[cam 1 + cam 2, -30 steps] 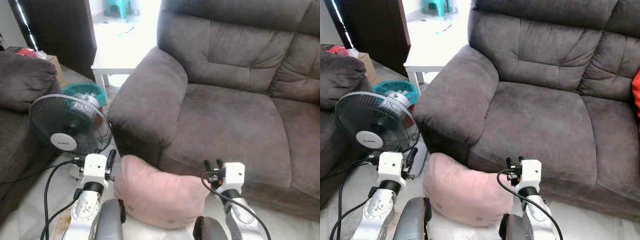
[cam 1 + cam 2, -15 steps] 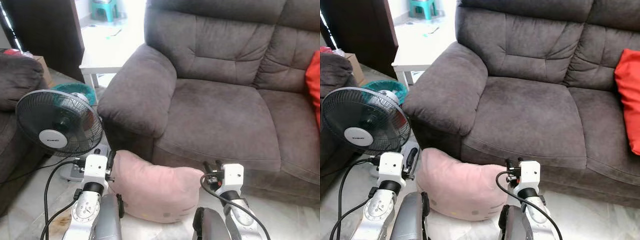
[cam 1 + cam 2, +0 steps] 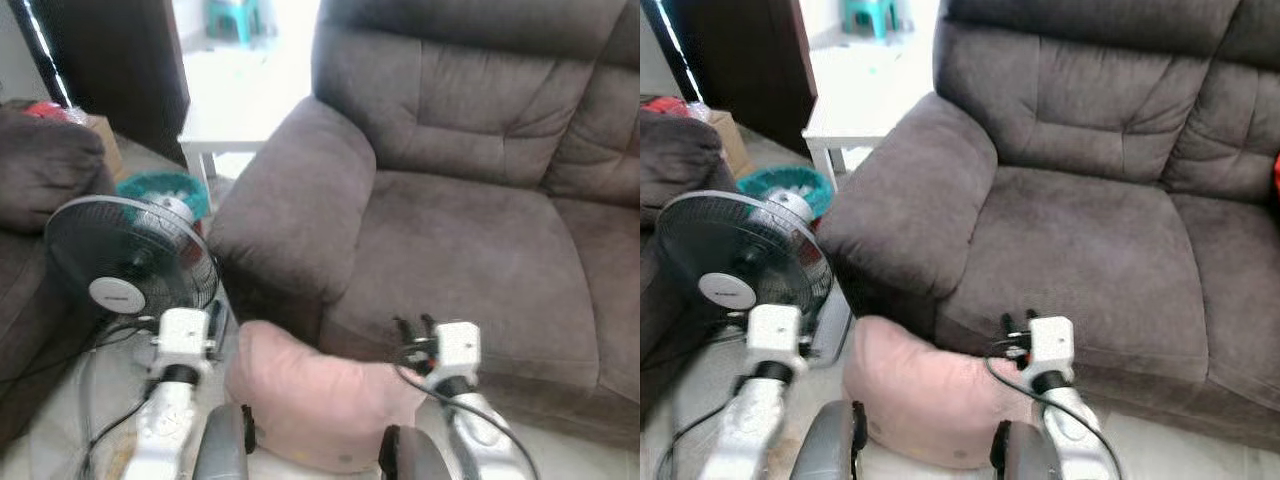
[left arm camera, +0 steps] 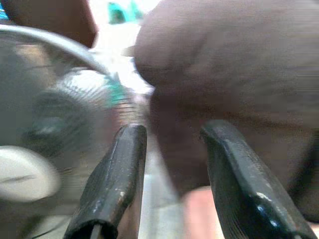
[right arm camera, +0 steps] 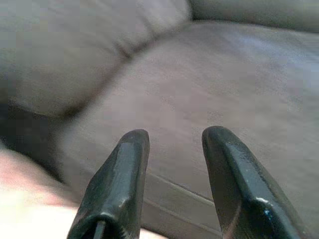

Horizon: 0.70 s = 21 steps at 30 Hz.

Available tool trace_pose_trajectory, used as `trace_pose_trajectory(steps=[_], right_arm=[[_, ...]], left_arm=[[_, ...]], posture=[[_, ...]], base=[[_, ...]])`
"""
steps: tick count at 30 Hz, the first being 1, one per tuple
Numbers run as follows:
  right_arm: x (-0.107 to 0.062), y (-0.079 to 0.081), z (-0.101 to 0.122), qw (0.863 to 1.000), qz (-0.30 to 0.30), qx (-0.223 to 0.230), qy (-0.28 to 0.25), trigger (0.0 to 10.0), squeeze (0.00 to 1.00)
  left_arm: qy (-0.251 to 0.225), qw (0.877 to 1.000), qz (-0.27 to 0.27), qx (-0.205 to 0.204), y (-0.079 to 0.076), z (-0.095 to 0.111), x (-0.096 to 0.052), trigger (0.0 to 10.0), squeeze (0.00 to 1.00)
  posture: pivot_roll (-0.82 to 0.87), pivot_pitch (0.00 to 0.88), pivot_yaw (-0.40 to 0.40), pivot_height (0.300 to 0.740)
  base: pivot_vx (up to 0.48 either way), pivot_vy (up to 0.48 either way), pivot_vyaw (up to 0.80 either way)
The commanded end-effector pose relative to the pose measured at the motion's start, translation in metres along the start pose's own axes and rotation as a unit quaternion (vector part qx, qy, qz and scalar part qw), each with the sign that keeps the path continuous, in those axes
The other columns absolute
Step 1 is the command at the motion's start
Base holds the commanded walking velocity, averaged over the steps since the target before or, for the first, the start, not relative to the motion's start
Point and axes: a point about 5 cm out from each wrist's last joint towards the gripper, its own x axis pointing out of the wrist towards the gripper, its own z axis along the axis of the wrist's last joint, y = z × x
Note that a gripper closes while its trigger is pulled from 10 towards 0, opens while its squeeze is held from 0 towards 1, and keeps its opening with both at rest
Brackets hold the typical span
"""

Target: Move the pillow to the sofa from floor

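A pink pillow [image 3: 320,405] sits low in front of the dark grey sofa [image 3: 460,240], just below the seat's front edge. It is squeezed between my two forearms. My left gripper [image 3: 214,318] sticks up beside the pillow's left end, open, with the fan and the sofa arm [image 4: 224,64] beyond its fingers. My right gripper [image 3: 411,327] is at the pillow's right end, open, pointing at the seat cushion [image 5: 209,79]. Nothing lies between either pair of fingers. I cannot tell whether the pillow touches the floor.
A standing fan [image 3: 130,265] with a trailing cable is close on my left. Behind it are a teal basket [image 3: 165,188] and a white low table [image 3: 235,110]. Another dark sofa [image 3: 40,170] fills the far left. A red cushion [image 3: 1276,175] shows at the right edge.
The whole picture has shifted and blurred, so the camera moved. The pillow stays pressed between both arms, and both grippers stay open.
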Motion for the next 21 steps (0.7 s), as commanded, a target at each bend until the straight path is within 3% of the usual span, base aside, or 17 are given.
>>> trace_pose_trajectory(steps=[1,8,11,14,19,20,21], right_arm=[[0.005,0.010,0.003,1.000,0.012,0.007,-0.007,10.0,0.00],[0.005,0.011,0.003,1.000,0.014,0.006,-0.006,10.0,0.00],[0.005,0.011,0.003,1.000,0.014,0.006,-0.005,10.0,0.00],[0.004,0.010,0.002,1.000,0.014,0.004,-0.004,10.0,0.00],[0.004,0.010,0.002,1.000,0.014,0.004,-0.003,10.0,0.00],[0.004,0.010,0.002,1.000,0.014,0.004,-0.004,10.0,0.00],[0.004,0.009,0.003,1.000,0.015,0.003,-0.005,10.0,0.00]], left_arm=[[0.009,1.000,0.013,0.011,0.012,-0.003,-0.001,10.0,0.00],[0.022,1.000,-0.005,0.010,0.009,-0.009,-0.002,10.0,0.00],[0.058,0.998,-0.024,0.019,0.007,-0.023,-0.007,10.0,0.00],[0.124,0.992,-0.032,0.019,0.009,-0.045,-0.015,10.0,0.00],[0.153,0.987,-0.033,0.022,0.012,-0.056,-0.017,10.0,0.00],[0.165,0.985,-0.034,0.022,0.013,-0.060,-0.016,10.0,0.18],[0.173,0.984,-0.031,0.016,0.016,-0.063,-0.012,10.0,1.00]], posture=[[0.13,0.023,-0.086,0.514],[0.13,0.024,-0.086,0.514],[0.13,0.025,-0.086,0.514],[0.13,0.030,-0.088,0.514],[0.12,0.035,-0.091,0.514],[0.12,0.037,-0.093,0.514],[0.12,0.040,-0.097,0.514]], base=[[0.322,0.000,0.00],[0.176,0.000,0.00],[0.000,0.000,0.00],[0.000,0.000,0.00],[0.000,0.000,0.00],[0.000,0.000,0.00],[0.000,0.000,0.00]])
